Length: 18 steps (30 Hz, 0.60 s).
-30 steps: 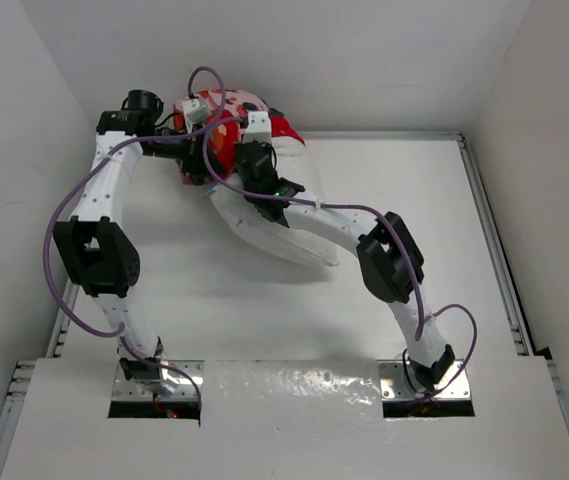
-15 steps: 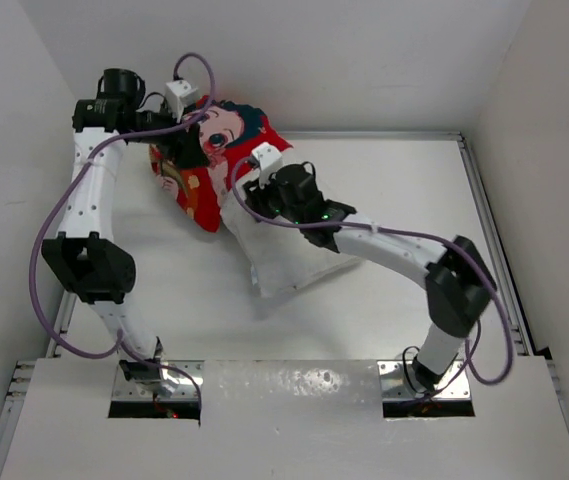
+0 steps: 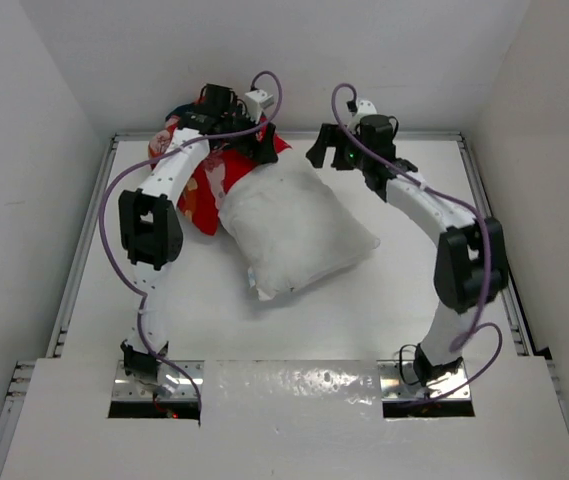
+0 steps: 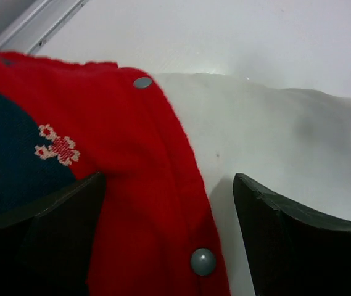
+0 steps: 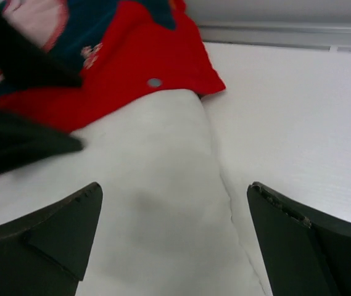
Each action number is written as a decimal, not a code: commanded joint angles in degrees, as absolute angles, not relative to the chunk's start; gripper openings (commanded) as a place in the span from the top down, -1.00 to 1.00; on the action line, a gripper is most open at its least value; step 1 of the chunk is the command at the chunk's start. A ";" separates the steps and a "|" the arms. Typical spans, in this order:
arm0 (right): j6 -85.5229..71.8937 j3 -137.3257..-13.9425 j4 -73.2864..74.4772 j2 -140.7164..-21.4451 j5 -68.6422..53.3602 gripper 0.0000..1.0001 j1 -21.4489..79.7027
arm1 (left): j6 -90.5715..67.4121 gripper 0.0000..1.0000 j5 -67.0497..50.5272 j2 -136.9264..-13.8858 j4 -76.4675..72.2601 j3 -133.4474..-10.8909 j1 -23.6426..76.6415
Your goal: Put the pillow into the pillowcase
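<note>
Your plump, lumpy white pillow (image 3: 299,230) lies on the table (image 3: 414,290). Its far-left end is overlapped by the hem of the thin red pillowcase (image 3: 202,190), which is bunched at the far-left. Only the wrist views show you the grey snaps (image 4: 203,261) along that hem. The left gripper (image 4: 169,246) and right gripper (image 5: 175,240) both hang spread wide, gripping nothing.

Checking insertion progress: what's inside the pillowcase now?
One end of the pillow sits under the pillowcase edge; the rest lies bare on the table. Fabric hides how deep it goes.
</note>
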<state>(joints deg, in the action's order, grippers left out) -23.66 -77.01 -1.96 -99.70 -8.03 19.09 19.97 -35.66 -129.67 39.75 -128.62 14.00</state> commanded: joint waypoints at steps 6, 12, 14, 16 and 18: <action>-49.00 -107.65 -10.10 -127.50 -13.36 -0.98 15.73 | 17.84 -0.56 -28.30 -116.02 33.56 -121.91 11.95; -57.93 -119.97 -10.29 -143.50 -18.45 -0.98 18.36 | 19.51 -0.42 -30.67 -115.84 37.61 -116.72 10.64; -54.69 -117.97 -8.10 -143.35 -19.42 -0.98 19.94 | 19.07 -0.41 -31.55 -115.84 38.14 -115.76 9.76; -53.35 -113.41 -7.99 -141.78 -18.64 -0.98 21.27 | 18.81 -0.41 -31.99 -115.40 38.41 -115.66 8.88; -54.75 -110.75 -10.45 -141.51 -20.46 -0.98 21.27 | 18.90 -0.42 -31.99 -115.05 38.93 -115.84 8.35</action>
<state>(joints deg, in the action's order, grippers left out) -53.89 -112.81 -7.84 -144.84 -16.60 19.38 18.96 -31.11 -116.27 37.91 -115.77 10.17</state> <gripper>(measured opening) 0.986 0.709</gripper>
